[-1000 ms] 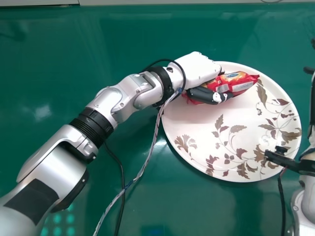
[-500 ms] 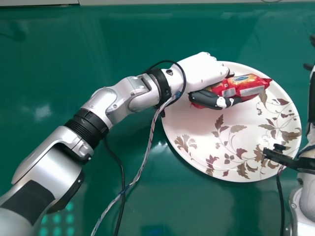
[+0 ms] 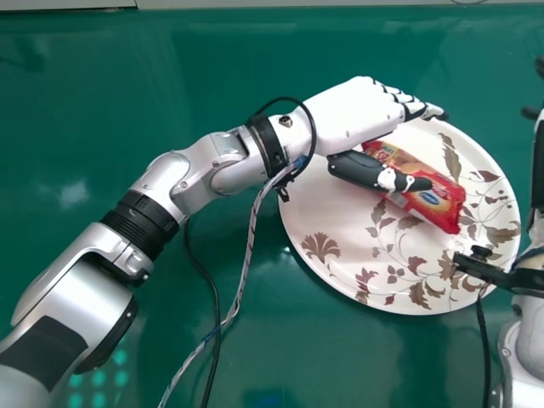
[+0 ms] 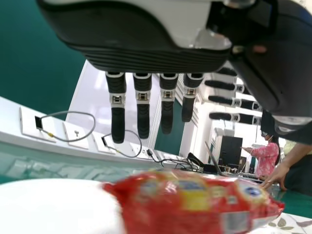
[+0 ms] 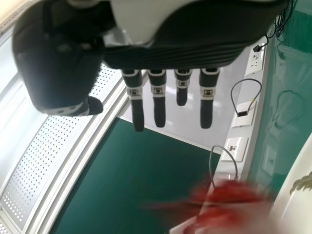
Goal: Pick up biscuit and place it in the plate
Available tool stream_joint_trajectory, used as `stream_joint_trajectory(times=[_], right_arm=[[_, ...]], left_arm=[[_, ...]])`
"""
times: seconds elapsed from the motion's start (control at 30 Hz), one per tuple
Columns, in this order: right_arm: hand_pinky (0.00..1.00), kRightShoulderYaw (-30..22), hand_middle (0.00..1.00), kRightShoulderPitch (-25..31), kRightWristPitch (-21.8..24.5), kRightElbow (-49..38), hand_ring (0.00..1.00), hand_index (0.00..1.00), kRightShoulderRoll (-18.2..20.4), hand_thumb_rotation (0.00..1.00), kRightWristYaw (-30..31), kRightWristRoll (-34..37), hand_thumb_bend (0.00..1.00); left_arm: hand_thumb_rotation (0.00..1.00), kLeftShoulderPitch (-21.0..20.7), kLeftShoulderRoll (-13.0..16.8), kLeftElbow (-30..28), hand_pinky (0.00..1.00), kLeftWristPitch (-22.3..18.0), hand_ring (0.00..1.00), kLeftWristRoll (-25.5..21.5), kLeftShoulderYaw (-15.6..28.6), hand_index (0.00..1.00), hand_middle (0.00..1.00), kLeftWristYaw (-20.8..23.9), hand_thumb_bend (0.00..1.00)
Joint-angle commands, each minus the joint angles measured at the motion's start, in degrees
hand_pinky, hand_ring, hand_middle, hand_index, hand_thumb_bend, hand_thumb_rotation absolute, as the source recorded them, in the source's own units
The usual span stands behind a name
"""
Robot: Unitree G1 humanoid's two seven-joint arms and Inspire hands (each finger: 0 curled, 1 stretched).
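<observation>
Turned: 1 biscuit packet (image 3: 441, 204), seemingly resting in plate (image 3: 344, 212); left hand (image 3: 353, 110) opened

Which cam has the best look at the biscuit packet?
Head view: it shows the packet against the plate, nearly whole, thumb of the left hand across it. Left wrist view: close, but cropped. Right wrist view: a red patch, likely the packet.

Biscuit packet (image 3: 446, 204): partly blocked by the thumb (image 3: 361, 168) of the left hand (image 3: 357, 110) in the head view, pretty blurry and cropped in the left wrist view
Plate (image 3: 340, 255): partly covered by hand and packet, chopped off in both wrist views
Right hand (image 3: 493, 272): sliced by the head view's right edge
Red smear (image 5: 229, 207): right wrist view, way too blurry to make out
</observation>
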Motion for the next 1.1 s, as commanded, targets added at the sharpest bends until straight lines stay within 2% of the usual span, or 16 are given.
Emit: stream_joint_trajectory(times=[0.0, 0.2, 0.33, 0.47, 0.53, 0.67, 0.77, 0.8, 0.83, 0.9, 1.07], right_arm=[[0.76, -0.15, 0.86, -0.20, -0.26, 0.27, 0.85, 0.81, -0.15, 0.45, -0.27, -0.10, 0.46], [0.76, -0.32, 0.87, -0.35, -0.67, 0.55, 0.85, 0.82, -0.36, 0.43, 0.01, 0.34, 0.44], [0.77, -0.30, 0.88, -0.21, -0.58, 0.36, 0.86, 0.82, -0.32, 0.43, 0.04, 0.32, 0.44], [0.78, -0.52, 0.87, -0.02, -0.92, 0.59, 0.85, 0.82, -0.40, 0.43, 0.05, 0.56, 0.44], [0.77, -0.52, 0.87, 0.06, -0.77, 0.54, 0.85, 0.82, -0.29, 0.43, -0.02, 0.58, 0.45], [0.76, -0.69, 0.86, 0.28, -0.92, 0.86, 0.84, 0.82, -0.42, 0.45, -0.24, 0.19, 0.46], [0.77, -0.71, 0.86, 0.36, -1.06, 1.02, 0.85, 0.82, -0.37, 0.46, -0.22, 0.37, 0.46], [0.76, -0.73, 0.86, 0.33, -1.12, 1.10, 0.84, 0.82, -0.28, 0.47, -0.19, 0.64, 0.47], [0.76, -0.78, 0.86, 0.32, -1.23, 1.22, 0.84, 0.82, -0.23, 0.47, -0.16, 0.88, 0.47], [0.76, -0.86, 0.86, 0.30, -1.91, 1.76, 0.85, 0.81, -0.29, 0.47, -0.10, 1.45, 0.48], [0.77, -0.31, 0.86, 0.19, -2.00, 2.04, 0.85, 0.82, -0.10, 0.49, -0.47, 0.69, 0.48]], left_arm=[[0.94, 0.75, 0.52, -0.80, 0.66, 0.03, 0.82, 0.45, 0.46, 0.94, 0.89, 0.88, 0.92], [0.97, 0.95, 1.09, -2.34, 0.71, 1.65, 0.88, 0.90, 0.34, 0.97, 0.93, 0.19, 0.99], [0.98, 1.61, 1.69, -3.89, 0.69, 1.72, 0.86, 0.01, 1.24, 0.98, 0.92, 0.80, 0.99], [0.95, 3.29, 2.74, -6.71, 0.65, 0.82, 0.80, -2.75, 4.07, 0.93, 0.86, 1.16, 0.88], [0.97, 4.51, 3.22, -8.57, 0.60, 0.83, 0.75, -4.47, 6.00, 0.88, 0.81, 1.32, 0.75], [0.82, 8.24, 3.29, -11.80, 0.49, -0.01, 0.60, -11.71, 10.94, 0.74, 0.66, 0.58, 0.48], [0.61, 10.54, 4.05, -15.66, 0.44, 1.09, 0.57, -17.83, 13.95, 0.69, 0.65, -3.30, 0.33], [0.53, 11.17, 4.55, -17.27, 0.43, 1.91, 0.57, -19.16, 14.88, 0.68, 0.65, -4.48, 0.29], [0.50, 11.75, 5.00, -18.76, 0.43, 2.65, 0.57, -20.06, 15.79, 0.68, 0.64, -5.29, 0.28], [0.50, 13.05, 5.34, -21.60, 0.42, 4.29, 0.55, -22.80, 17.71, 0.67, 0.63, -7.07, 0.26], [0.33, 16.96, 6.01, -28.52, 0.42, 8.17, 0.56, -30.08, 22.48, 0.65, 0.63, -10.81, 0.20]])
